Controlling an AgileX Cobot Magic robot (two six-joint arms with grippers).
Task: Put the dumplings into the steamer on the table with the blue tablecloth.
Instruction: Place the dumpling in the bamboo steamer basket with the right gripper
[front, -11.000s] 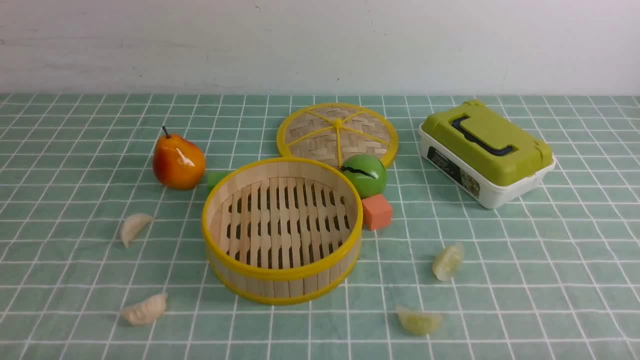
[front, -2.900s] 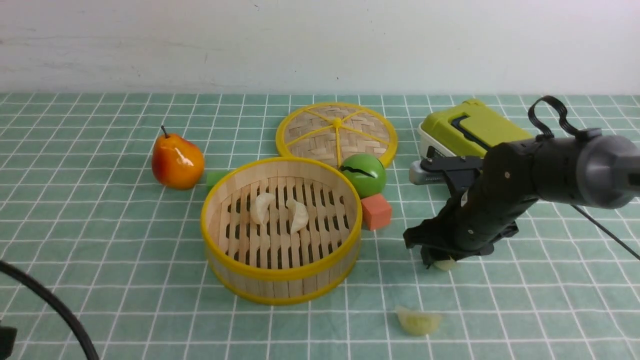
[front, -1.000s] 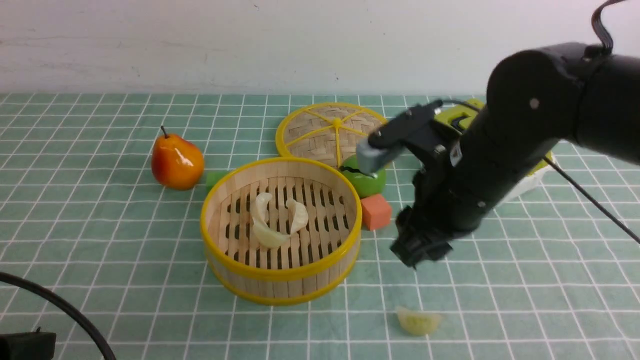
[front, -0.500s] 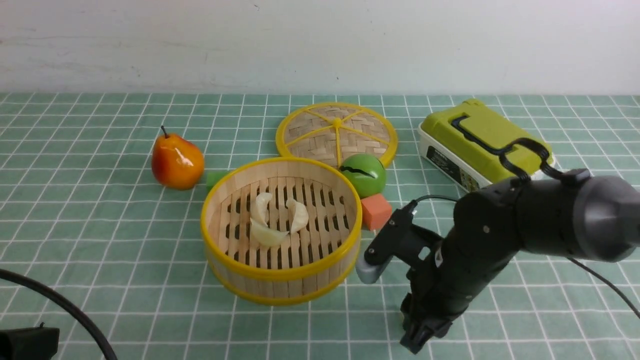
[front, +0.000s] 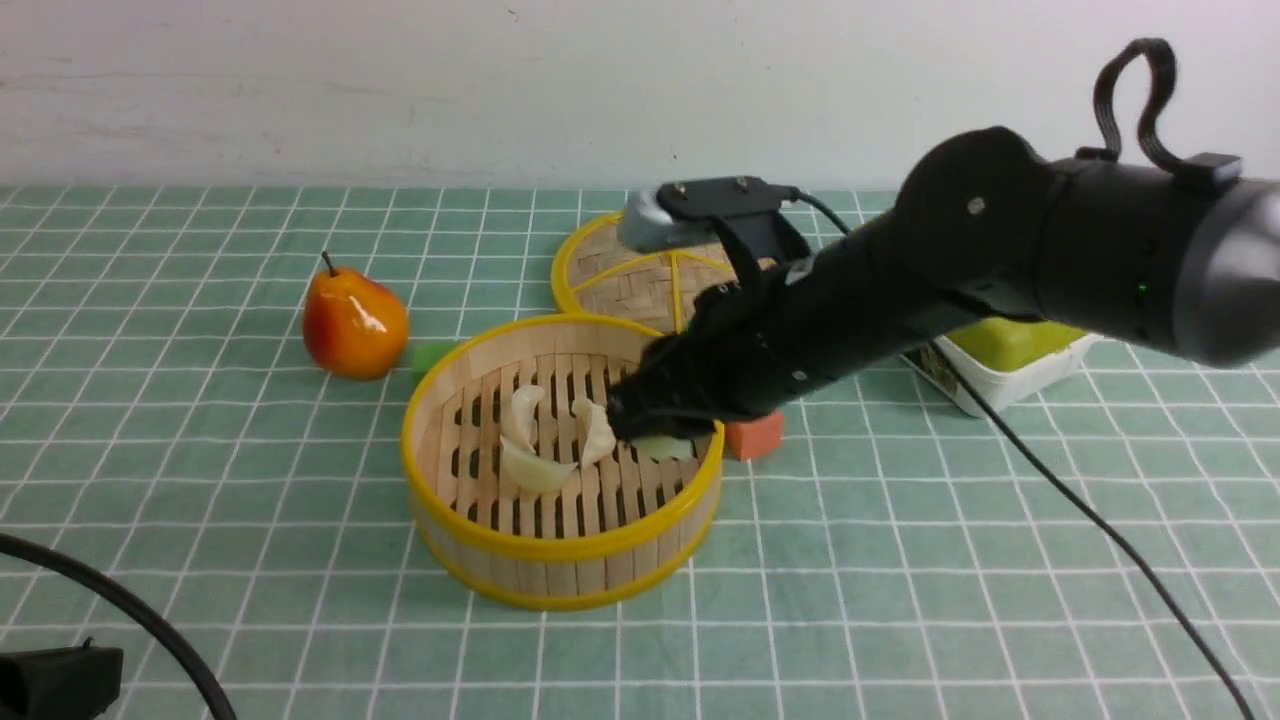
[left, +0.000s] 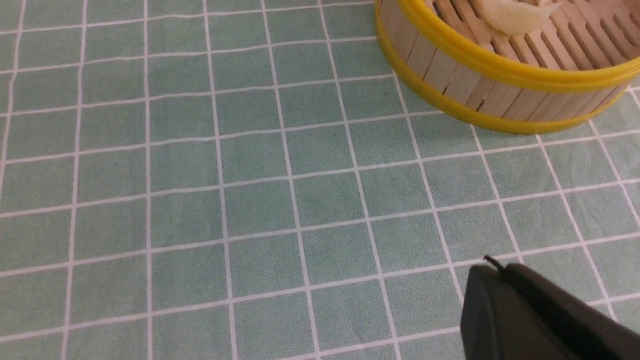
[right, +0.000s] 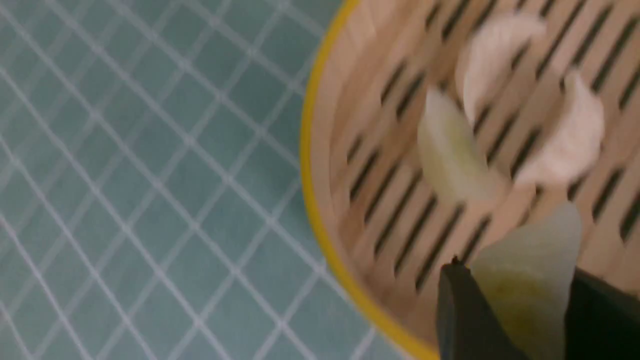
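The steamer (front: 560, 548) stands mid-table on the blue tablecloth (front: 900, 560). Three dumplings lie on its slatted floor (front: 521, 408) (front: 600, 430) (front: 535, 472). My right gripper (front: 655, 432) hangs low over the steamer's right inner side, shut on a yellowish-green dumpling (front: 668, 448). In the right wrist view that dumpling (right: 530, 260) sits between the black fingers of the right gripper (right: 520, 280), above the slats, with the other three beyond it (right: 450, 150). My left gripper (left: 492, 267) is shut and empty, over bare cloth near the steamer's (left: 450, 60) front left.
The flat woven lid (front: 610, 270) lies behind the steamer, partly under my right arm. A pear (front: 355, 322) and a small green block (front: 432, 357) stand at the left, an orange cube (front: 755, 436) at the right. A green-lidded box (front: 1010, 365) sits far right.
The right gripper has risen from the front of the table with the last loose dumpling and swung left and back over the steamer. The left arm has risen and shifted a little.
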